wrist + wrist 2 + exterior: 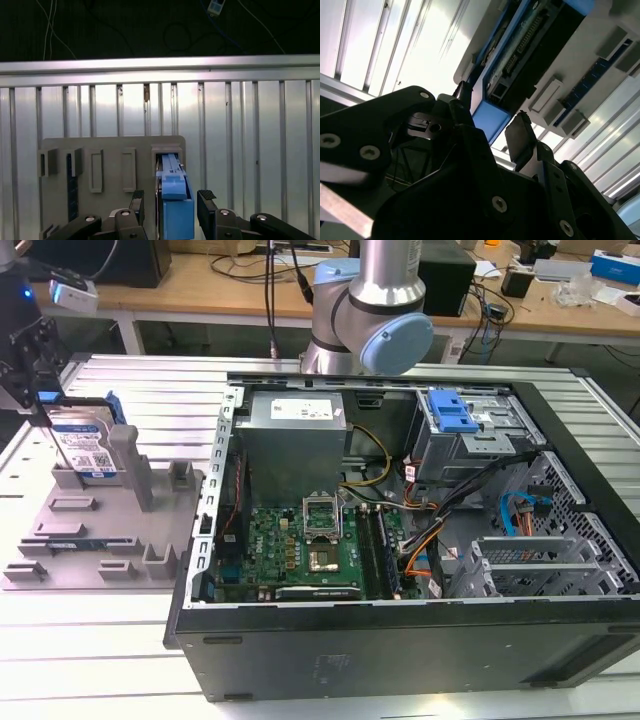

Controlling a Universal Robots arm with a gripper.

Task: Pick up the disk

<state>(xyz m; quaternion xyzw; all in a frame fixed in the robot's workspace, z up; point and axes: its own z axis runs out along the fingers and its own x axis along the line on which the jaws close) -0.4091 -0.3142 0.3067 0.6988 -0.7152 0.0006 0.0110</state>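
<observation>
Disk, flat silver hard drive, white-and-blue label, blue plastic rails [85,445], straddled by black two-finger gripper [171,199], jaws apart, gripping nothing. Standing on edge in grey fixture [100,530] on slatted metal counter [150,390]. Centre, close squarely on flat faces, lift straight from slot. Lower edge hidden in fixture; pad clearance hard to judge.

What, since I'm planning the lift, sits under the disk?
The disk stands on edge in a slot of the grey fixture. Its lower edge and the slot's floor are covered.
</observation>
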